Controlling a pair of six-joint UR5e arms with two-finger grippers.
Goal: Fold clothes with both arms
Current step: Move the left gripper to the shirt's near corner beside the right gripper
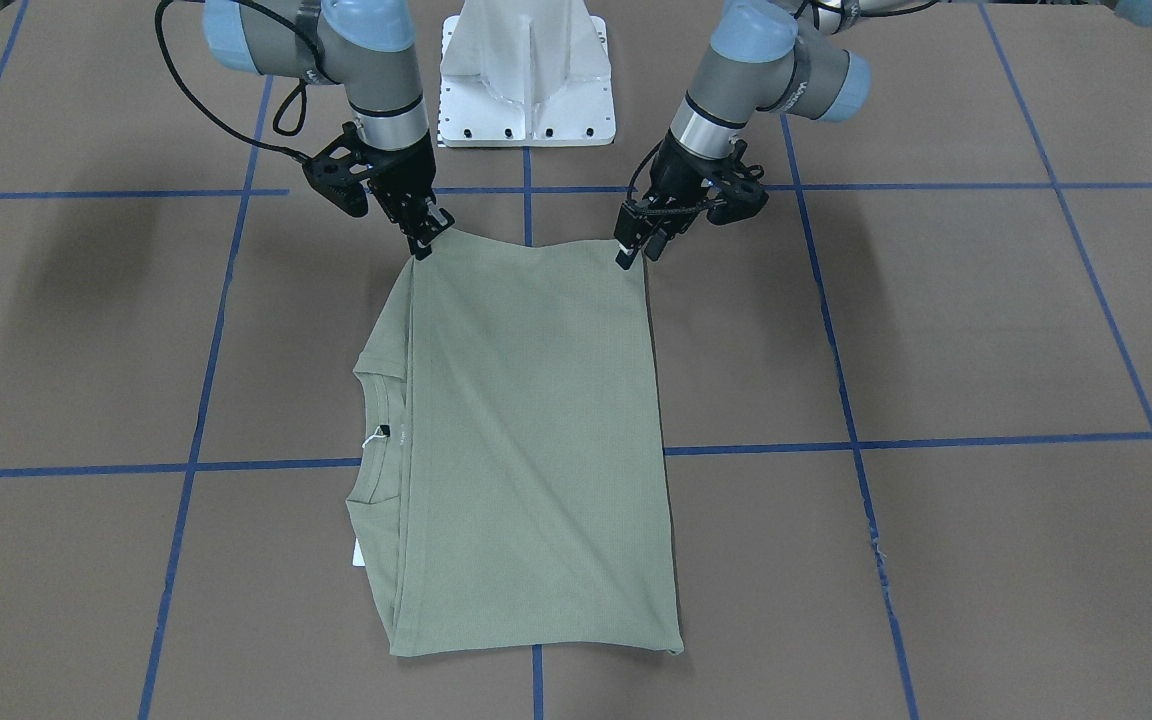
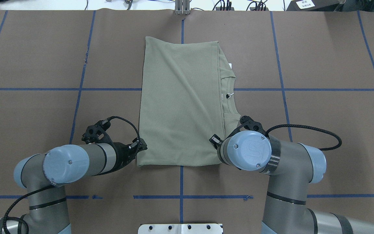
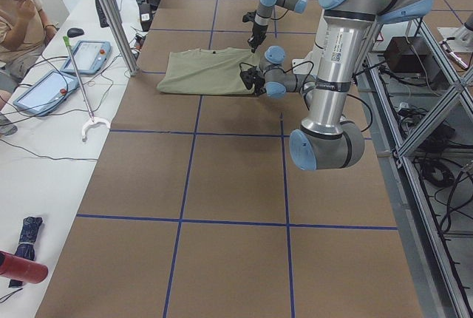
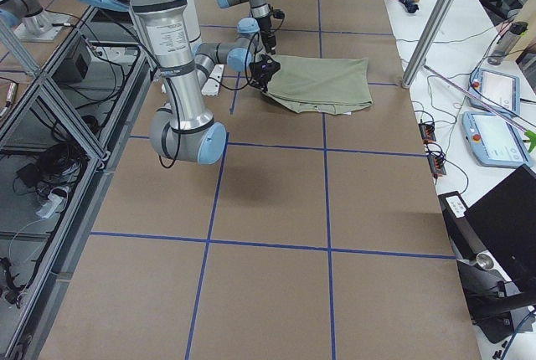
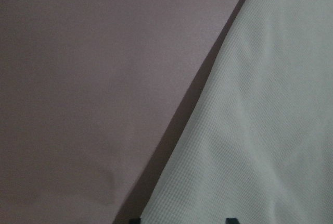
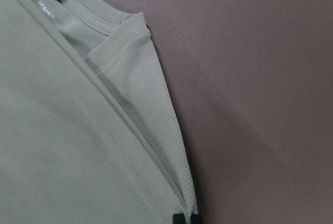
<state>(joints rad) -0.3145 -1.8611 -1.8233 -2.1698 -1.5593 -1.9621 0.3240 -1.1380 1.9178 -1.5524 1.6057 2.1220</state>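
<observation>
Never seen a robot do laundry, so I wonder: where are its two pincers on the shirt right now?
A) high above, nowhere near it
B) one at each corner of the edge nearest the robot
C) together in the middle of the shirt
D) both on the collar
B: the left gripper and the right gripper each sit at one corner of the shirt, on the edge closest to the robot's base.

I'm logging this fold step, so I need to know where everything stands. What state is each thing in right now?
Sage-green knit shirt: folded into a long rectangle, lying on the brown paper-covered table, ribbed collar showing along one side.
Black two-finger right gripper: shut on the shirt's corner nearest the robot.
Black two-finger left gripper: open, fingertips apart over the other corner nearest the robot.
</observation>
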